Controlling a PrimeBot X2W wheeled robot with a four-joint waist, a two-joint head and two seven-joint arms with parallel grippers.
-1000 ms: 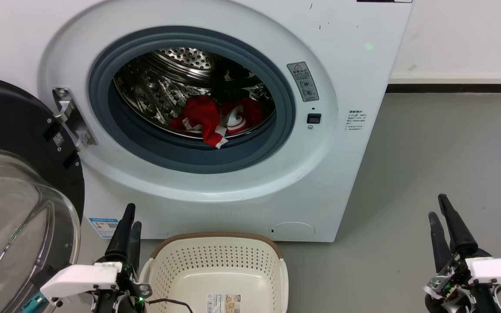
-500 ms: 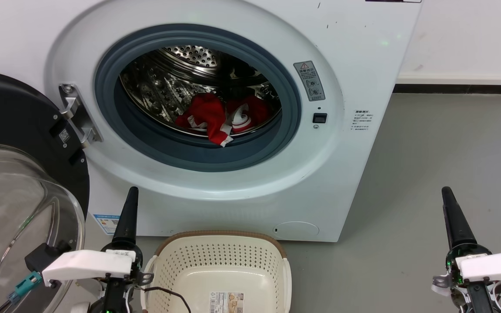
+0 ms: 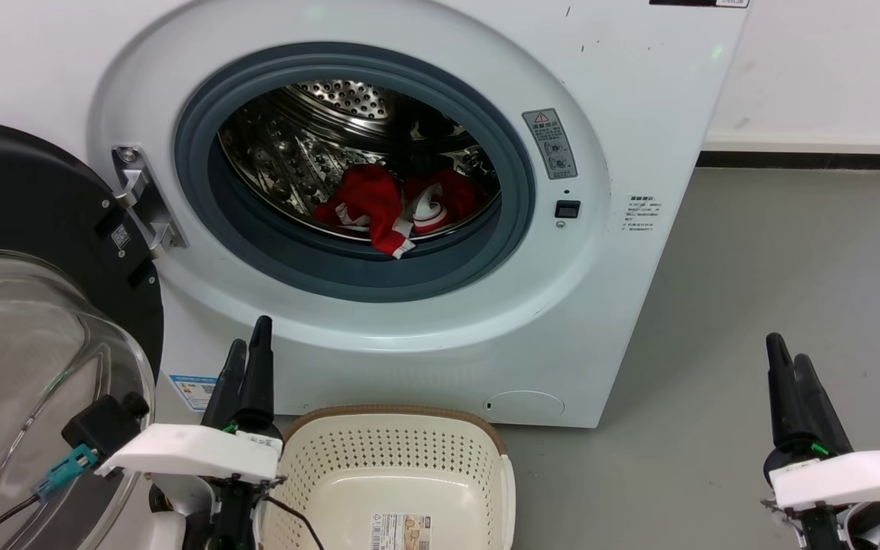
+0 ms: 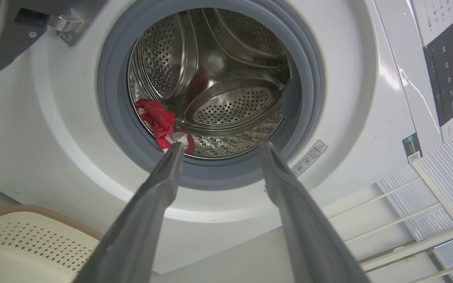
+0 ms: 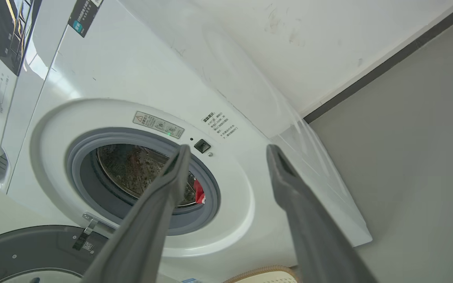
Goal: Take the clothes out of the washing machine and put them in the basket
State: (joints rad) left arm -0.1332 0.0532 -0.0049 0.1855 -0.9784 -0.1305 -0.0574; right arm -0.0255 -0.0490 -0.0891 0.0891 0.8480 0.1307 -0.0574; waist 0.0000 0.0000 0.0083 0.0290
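- From the head: clothes (image 3: pixel 379 210) low in the washing machine (image 3: pixel 623 114) drum; basket (image 3: pixel 402 451) on the floor before it; left gripper (image 3: pixel 250 334) beside the basket, right gripper (image 3: pixel 786 348) well apart.
- Left wrist: fingers (image 4: pixel 140 220) spread wide, holding nothing.
- Right wrist: fingers (image 5: pixel 144 220) equally parted, empty.

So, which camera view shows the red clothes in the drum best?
The head view: the clothes lie almost whole at the front of the drum, white trim clear. The left wrist view shows one red bunch low in the drum. The right wrist view shows a small red scrap.
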